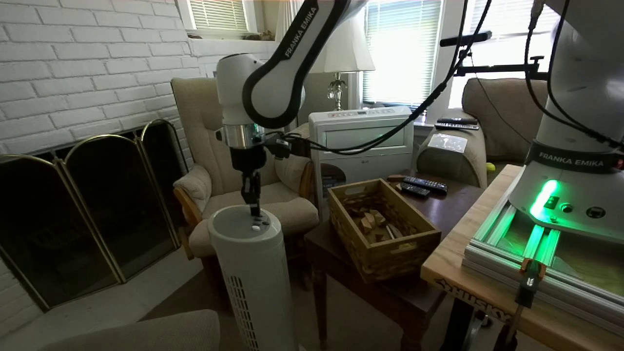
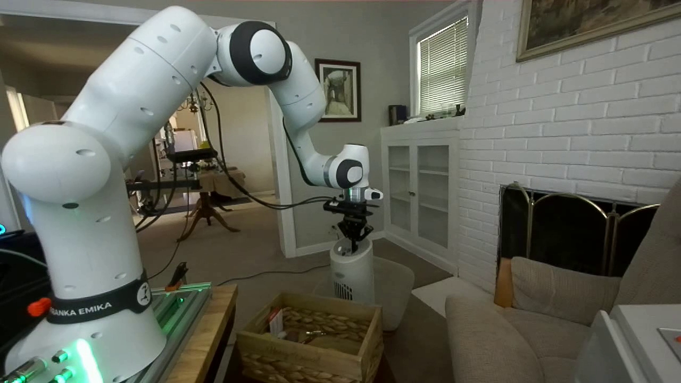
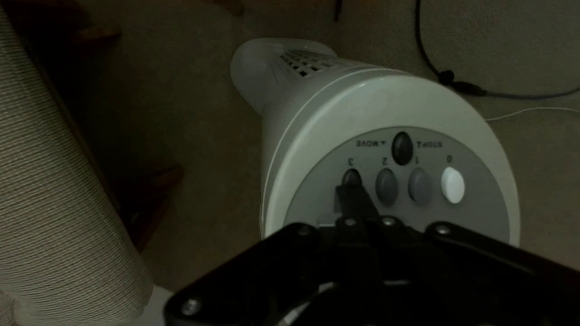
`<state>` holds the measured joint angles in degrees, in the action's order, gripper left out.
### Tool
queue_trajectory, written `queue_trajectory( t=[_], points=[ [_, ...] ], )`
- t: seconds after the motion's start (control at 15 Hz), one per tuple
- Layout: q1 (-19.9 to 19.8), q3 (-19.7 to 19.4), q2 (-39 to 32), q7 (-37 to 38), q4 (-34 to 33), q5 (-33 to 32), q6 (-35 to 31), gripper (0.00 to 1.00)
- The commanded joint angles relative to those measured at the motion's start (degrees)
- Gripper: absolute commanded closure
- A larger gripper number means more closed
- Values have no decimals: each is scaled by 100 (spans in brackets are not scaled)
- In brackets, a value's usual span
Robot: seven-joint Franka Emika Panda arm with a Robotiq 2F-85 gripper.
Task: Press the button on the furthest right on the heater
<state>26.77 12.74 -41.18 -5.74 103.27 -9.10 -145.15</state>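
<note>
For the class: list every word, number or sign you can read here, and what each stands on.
"FRANKA EMIKA": robot arm, and again its base
"HUSKY": wooden bench
"STOP": heater, upside down in the wrist view
"MOVE": likewise
"0": likewise
"1": likewise
"2": likewise
"3": likewise
Too small or blurred: signs beside "STOP" and "MOVE", markings on the white boxy unit, key labels on the remotes.

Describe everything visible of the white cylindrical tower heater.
The white cylindrical tower heater looks plastic and stands upright on a flared base, near a beige fabric armchair. A vented grille runs down its side. Its round flat top carries a grey panel with four ovals in a row: white button 0, grey button 1, grey button 2, dark button 3. A dark oval knob is marked STOP and MOVE. The shut black gripper points down at dark button 3; contact can't be confirmed.
</note>
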Motion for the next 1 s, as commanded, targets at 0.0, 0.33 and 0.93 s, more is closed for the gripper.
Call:
queue_trajectory(
  t=[0.0, 0.33, 0.93],
  points=[
    [75, -83, -38, 191, 88, -204, -135, 100],
    [74, -141, 701, 357, 708, -258, -71, 68],
    [-34, 8, 2470, 921, 2052, -235, 308, 4]
  ],
)
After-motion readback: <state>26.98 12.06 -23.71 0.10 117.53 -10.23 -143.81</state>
